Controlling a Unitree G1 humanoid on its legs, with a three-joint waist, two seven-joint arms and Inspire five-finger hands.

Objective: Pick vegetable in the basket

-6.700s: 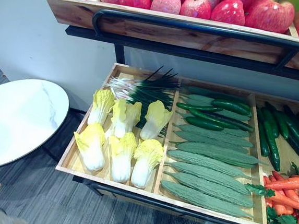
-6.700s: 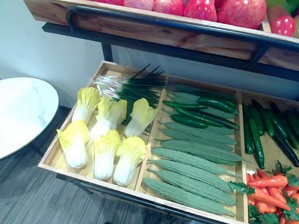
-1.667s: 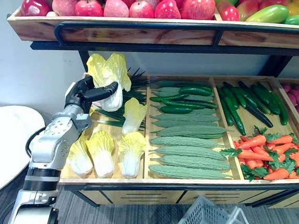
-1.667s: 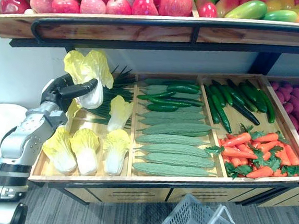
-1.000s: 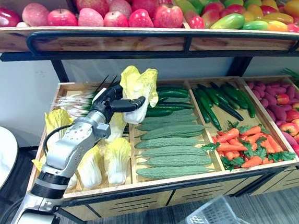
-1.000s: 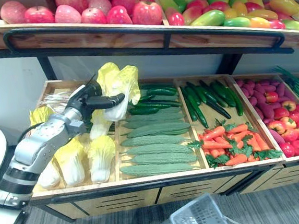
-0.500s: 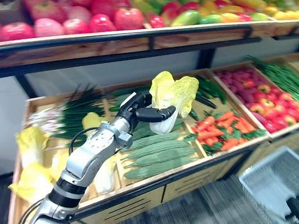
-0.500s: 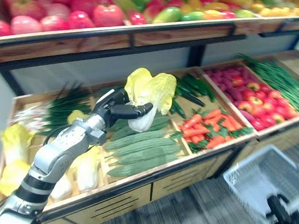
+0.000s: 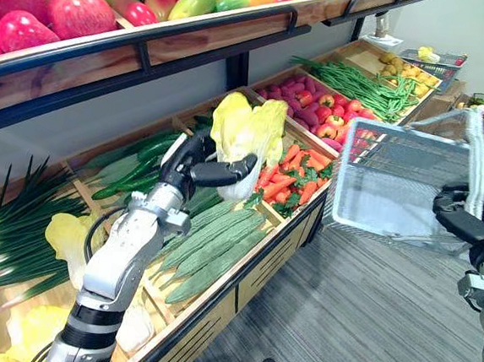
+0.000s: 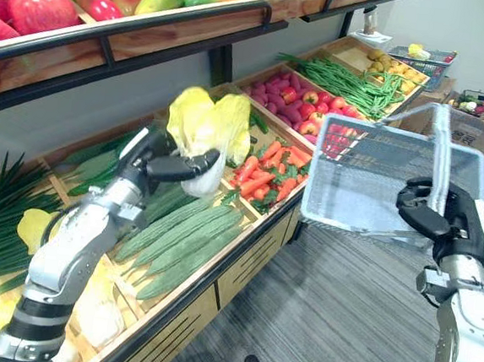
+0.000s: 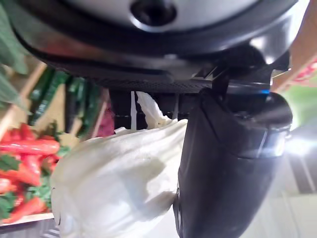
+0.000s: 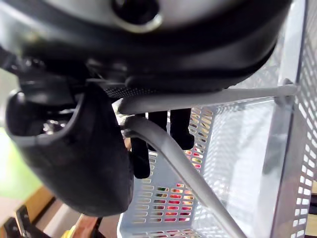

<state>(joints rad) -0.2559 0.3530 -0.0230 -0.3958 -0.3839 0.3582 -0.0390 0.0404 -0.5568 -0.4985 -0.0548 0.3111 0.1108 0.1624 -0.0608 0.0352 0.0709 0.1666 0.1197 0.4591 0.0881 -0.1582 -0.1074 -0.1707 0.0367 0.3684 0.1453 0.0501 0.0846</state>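
While my left hand [image 9: 194,163] has its fingers and thumb curled round the white stalk end of the cabbage [image 9: 248,132], I see the yellow leaves pointing up and the whole head lifted clear of the wooden tray [image 9: 246,276]. Below it lie the long green gourds [image 9: 207,246], with the carrots [image 9: 287,170] just beside them. In the left wrist view the pale stalk sits pressed against the dark thumb [image 11: 223,163]. My right hand [image 10: 436,217] is closed round the grey handle [image 10: 438,151] of the basket [image 10: 369,179], which hangs in the air over the floor [image 9: 365,327], off the tray's front edge. Basket and cabbage are apart, with open space between them. Apples [image 9: 36,11] line the upper shelf behind.
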